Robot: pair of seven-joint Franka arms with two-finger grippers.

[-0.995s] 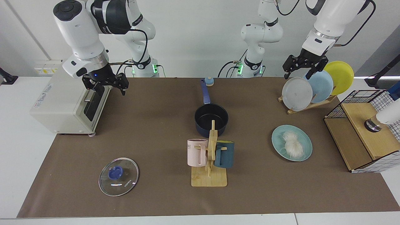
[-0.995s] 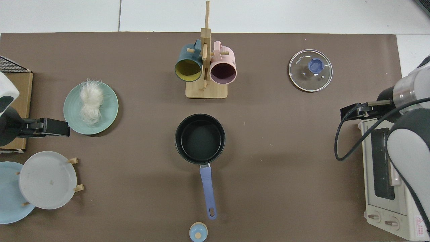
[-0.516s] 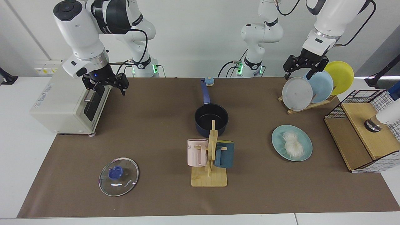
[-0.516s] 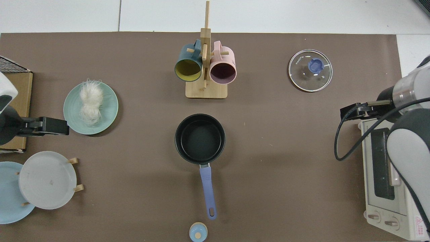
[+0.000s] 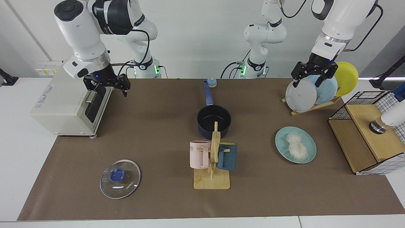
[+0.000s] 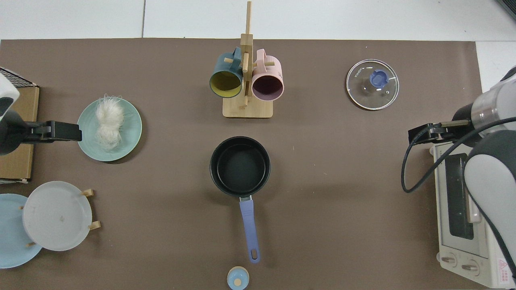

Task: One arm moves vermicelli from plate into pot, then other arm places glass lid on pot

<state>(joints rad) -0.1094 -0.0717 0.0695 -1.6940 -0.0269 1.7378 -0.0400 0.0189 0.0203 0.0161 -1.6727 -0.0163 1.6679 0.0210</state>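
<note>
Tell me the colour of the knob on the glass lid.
Blue, on the glass lid; clearest in the top view.

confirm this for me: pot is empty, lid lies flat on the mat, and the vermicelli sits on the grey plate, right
Not quite. The vermicelli sits on the teal plate lying flat on the mat, not the grey plate, which stands in the rack and holds nothing. The top view shows this. The rest holds: the pot is empty and the lid lies flat on the mat.

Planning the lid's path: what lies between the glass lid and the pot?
Top view: bare brown mat between the glass lid and the pot; the mug rack stands off that line.
</note>
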